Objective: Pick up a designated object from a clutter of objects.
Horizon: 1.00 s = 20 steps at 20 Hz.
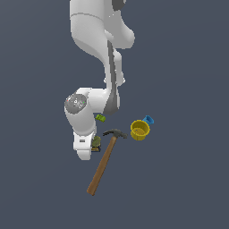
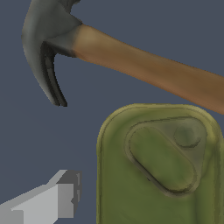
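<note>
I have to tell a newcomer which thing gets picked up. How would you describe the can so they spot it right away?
Find the white robot arm, then the hammer. The can sits between the gripper and the hammer's wooden handle. It is squat and rounded-rectangular with an olive-green top, unlike the round yellow cup or tiny bright-green block.
</note>
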Motion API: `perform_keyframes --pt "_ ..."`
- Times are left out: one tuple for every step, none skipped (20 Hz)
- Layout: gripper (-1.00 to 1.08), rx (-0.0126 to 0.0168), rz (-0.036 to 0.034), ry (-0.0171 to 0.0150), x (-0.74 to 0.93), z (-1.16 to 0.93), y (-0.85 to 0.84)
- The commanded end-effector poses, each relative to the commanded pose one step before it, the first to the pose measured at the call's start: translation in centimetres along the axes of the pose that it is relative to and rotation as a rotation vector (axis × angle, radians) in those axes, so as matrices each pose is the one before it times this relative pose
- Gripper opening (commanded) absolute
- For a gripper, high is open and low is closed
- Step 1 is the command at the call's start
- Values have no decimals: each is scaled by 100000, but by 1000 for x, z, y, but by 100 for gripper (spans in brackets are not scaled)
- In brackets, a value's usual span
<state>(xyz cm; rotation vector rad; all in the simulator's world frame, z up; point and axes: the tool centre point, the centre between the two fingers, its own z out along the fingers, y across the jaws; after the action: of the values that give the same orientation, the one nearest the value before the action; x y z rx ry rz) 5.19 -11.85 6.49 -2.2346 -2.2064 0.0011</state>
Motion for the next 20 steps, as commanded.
perform_keyframes --pt "100 -139 -37 -33 -28 556 84" --pt "100 0 0 0 -9 65 32" --pt "100 0 0 0 -4 16 15" --pt "-100 0 0 0 0 0 0" --pt "-100 0 0 0 0 0 0" --pt "-100 0 0 0 0 0 0" --pt "-100 0 0 0 0 0 0" --pt "-100 0 0 0 0 0 0" --pt "-100 0 0 0 0 0 0" --pt "-100 0 0 0 0 0 0" --pt "-100 0 0 0 0 0 0" --pt "-100 0 0 0 0 0 0" --pt "-100 0 0 0 0 0 0" --pt "-100 -80 -26 -9 27 -55 33" --pt "-100 0 0 0 23 -23 -3" --pt "-100 0 0 0 70 -70 -9" --pt "-100 0 0 0 118 -118 -14" --pt "-100 0 0 0 165 -165 -20" --pt "-100 0 0 0 213 -213 -26" --pt "-100 0 0 0 261 -262 -32"
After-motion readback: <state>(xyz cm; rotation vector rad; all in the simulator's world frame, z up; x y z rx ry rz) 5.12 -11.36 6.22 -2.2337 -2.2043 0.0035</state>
